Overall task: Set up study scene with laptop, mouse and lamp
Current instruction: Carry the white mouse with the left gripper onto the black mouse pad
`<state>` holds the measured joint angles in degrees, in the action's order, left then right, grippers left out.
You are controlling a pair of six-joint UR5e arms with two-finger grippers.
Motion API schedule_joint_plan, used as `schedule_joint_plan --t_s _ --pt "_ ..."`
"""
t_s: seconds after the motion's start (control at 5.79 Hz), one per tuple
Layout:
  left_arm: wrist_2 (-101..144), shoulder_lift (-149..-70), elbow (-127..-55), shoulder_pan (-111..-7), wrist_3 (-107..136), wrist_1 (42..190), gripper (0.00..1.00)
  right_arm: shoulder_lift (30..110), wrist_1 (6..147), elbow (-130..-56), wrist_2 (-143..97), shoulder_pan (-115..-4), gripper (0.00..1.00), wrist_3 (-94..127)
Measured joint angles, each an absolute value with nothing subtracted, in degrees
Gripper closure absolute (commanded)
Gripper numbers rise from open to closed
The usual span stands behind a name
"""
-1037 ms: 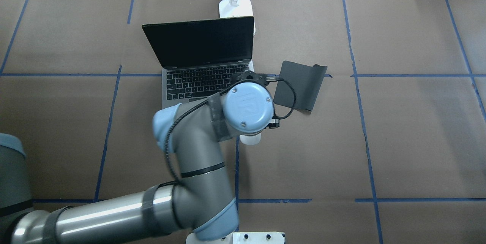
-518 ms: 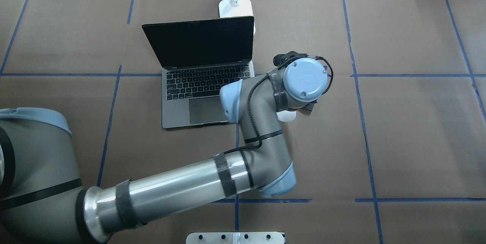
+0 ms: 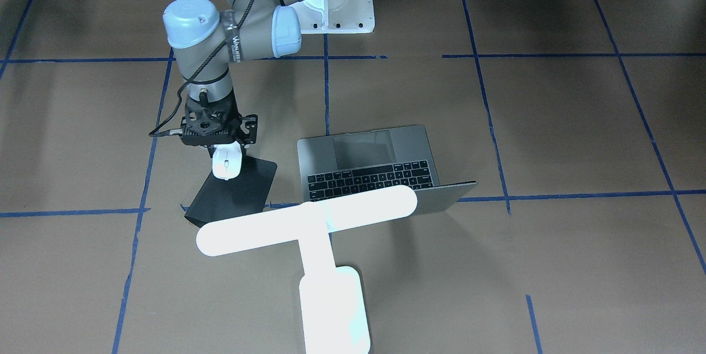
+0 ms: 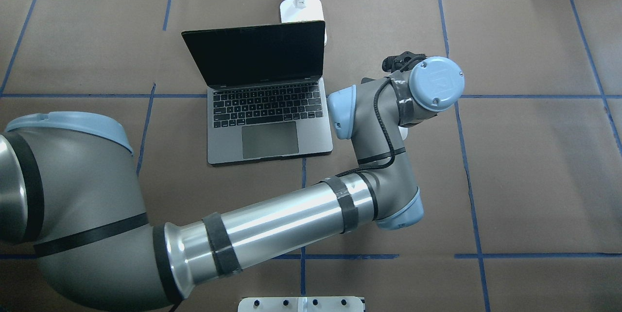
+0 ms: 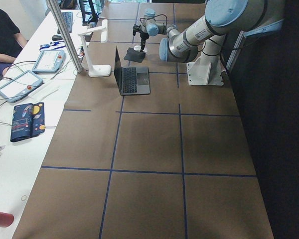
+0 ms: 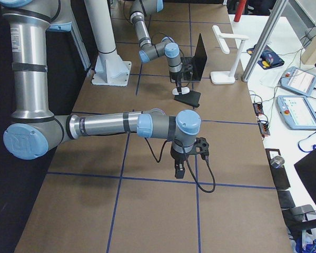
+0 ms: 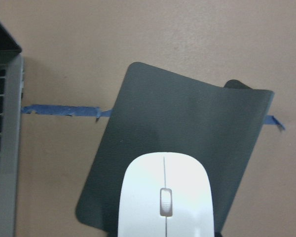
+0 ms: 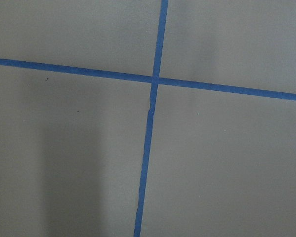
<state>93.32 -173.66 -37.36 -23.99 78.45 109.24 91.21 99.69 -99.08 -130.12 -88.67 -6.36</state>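
The grey laptop (image 4: 269, 122) stands open in the middle of the table, screen dark; it also shows in the front view (image 3: 375, 161). The white lamp (image 3: 309, 219) stands behind it, its base (image 4: 301, 9) at the table's far edge. My left gripper (image 3: 223, 150) is shut on the white mouse (image 3: 226, 162) and holds it just above the black mouse pad (image 3: 237, 188), to the right of the laptop. The left wrist view shows the mouse (image 7: 165, 197) over the pad (image 7: 187, 118). My right gripper (image 6: 179, 169) hangs over bare table; I cannot tell if it is open.
The white bolted pedestal block (image 3: 342, 12) sits at the robot's base. Blue tape lines (image 8: 150, 128) cross the brown table cover. A side bench with tablets (image 5: 17, 85) and a metal post (image 5: 65, 35) lies beyond the lamp.
My left arm has swung right, from over the laptop's right edge to over the mouse pad, carrying the mouse. The laptop's trackpad is now uncovered.
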Motion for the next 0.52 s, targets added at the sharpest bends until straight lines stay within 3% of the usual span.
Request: schedule_joint_plan --t_s 0.35,0.52 --pt "93.0 -175.4 -31.2 -23.9 81.1 113.4 0.44 91.4 99.7 -99.5 -130.4 -88.7 0.0 -6.8" --pt "92.9 -175.5 -30.1 -23.8 81.5 114.2 0.22 91.5 99.7 -99.7 -130.5 -88.7 0.0 -6.9"
